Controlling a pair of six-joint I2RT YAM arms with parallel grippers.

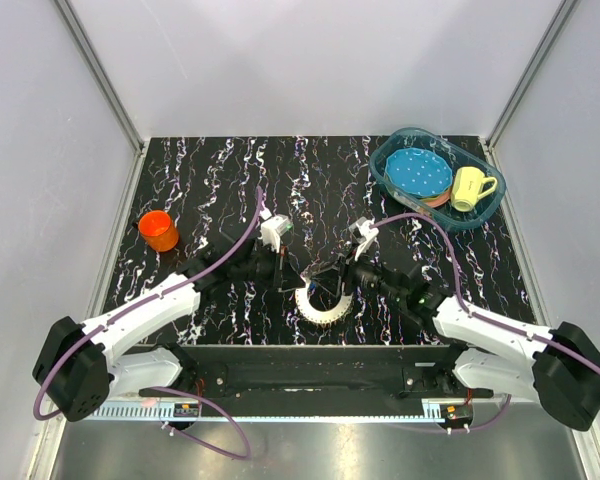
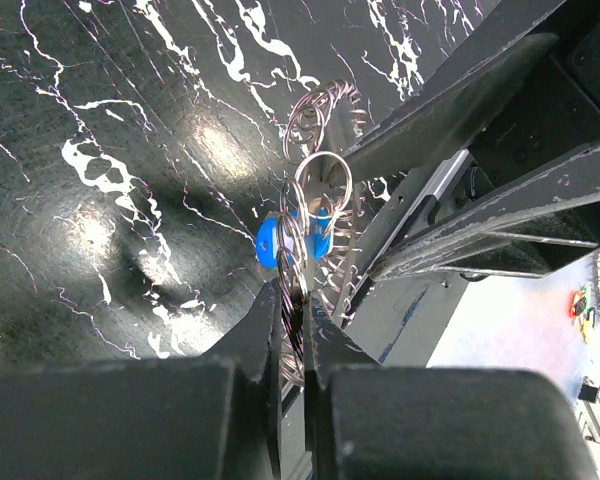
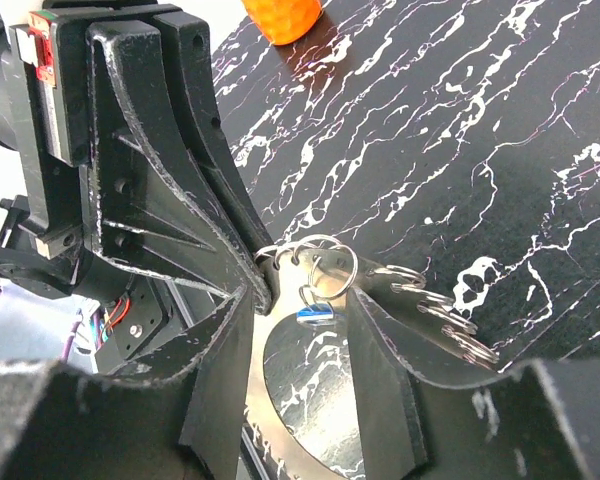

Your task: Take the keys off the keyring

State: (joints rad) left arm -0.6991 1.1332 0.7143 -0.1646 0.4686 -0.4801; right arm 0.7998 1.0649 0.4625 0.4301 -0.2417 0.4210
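- At the far left of the black marbled table (image 1: 210,180) we see an orange cup (image 1: 158,231), standing well apart from the arms.
- The left gripper (image 1: 286,274) reaches in toward the middle of the table; in its own wrist view its fingers (image 2: 255,340) are pressed almost together, with only a thin slit between them; in that slit they pinch the wire of the keyring (image 2: 323,180), held just off the tabletop.
- A pale curved band with small wire rings along its edge is between the two grippers, near the front edge of the table; a small blue-headed piece (image 2: 270,242) sits among the rings just beyond the left fingertips.
- The right gripper (image 1: 342,276) meets the ring from the other side; its fingers (image 3: 380,380) are spread well apart, and the curved band shows in the gap; a run of small rings lies across its right-hand finger, but we cannot tell whether the finger touches them.
- At the far right a blue oval basin (image 1: 477,215) holds a blue dotted plate (image 1: 418,172) and a yellow mug (image 1: 470,187).
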